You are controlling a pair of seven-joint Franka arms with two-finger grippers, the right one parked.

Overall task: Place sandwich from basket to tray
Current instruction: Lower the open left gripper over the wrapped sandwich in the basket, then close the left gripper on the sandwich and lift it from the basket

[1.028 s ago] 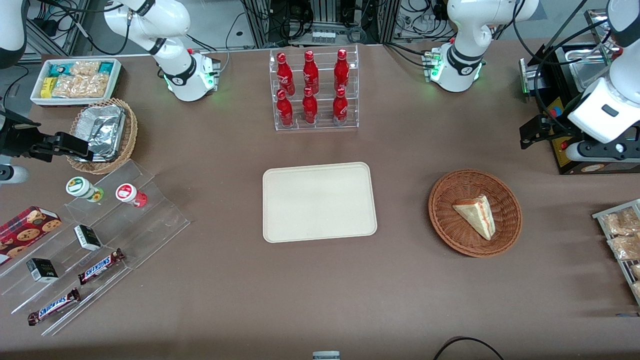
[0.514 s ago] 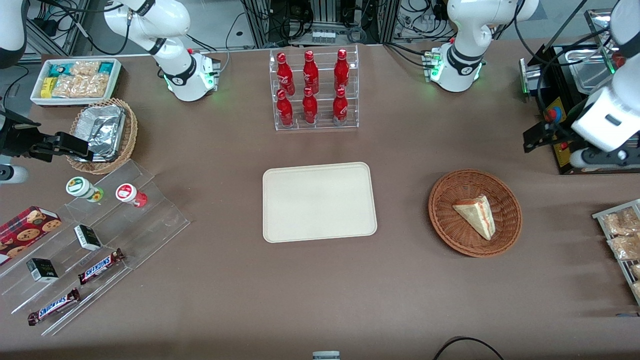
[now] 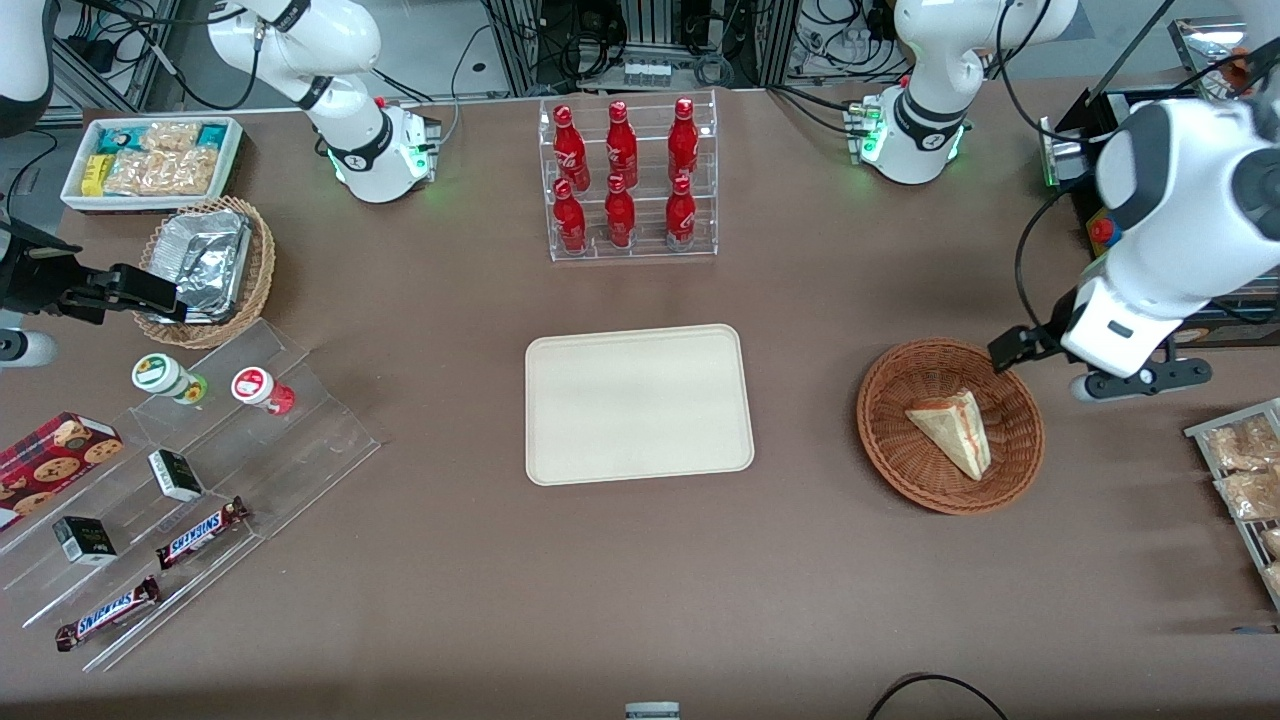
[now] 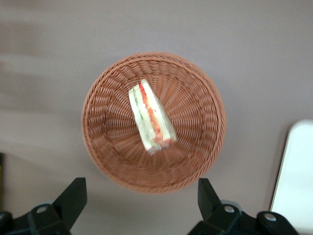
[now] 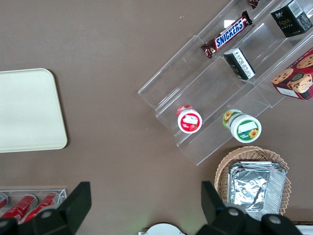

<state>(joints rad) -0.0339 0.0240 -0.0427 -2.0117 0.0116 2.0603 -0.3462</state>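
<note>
Your brown worktop (image 3: 450, 590) carries the cream tray (image 3: 638, 404) at its middle and the reddish wicker basket (image 3: 905, 465) toward the working arm's end. The gripper (image 4: 139, 208) hangs above that basket, fingers spread apart. A clear bottle rack (image 3: 630, 180) stands farther from the front camera than the tray.

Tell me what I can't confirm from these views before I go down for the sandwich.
- Gripper height above the basket: in the front view the dark fingers show, but not how high they are.
- Sandwich underside: hidden against the weave.
- Tray: cut off by the left wrist view's edge; whole only in the front view.
</note>
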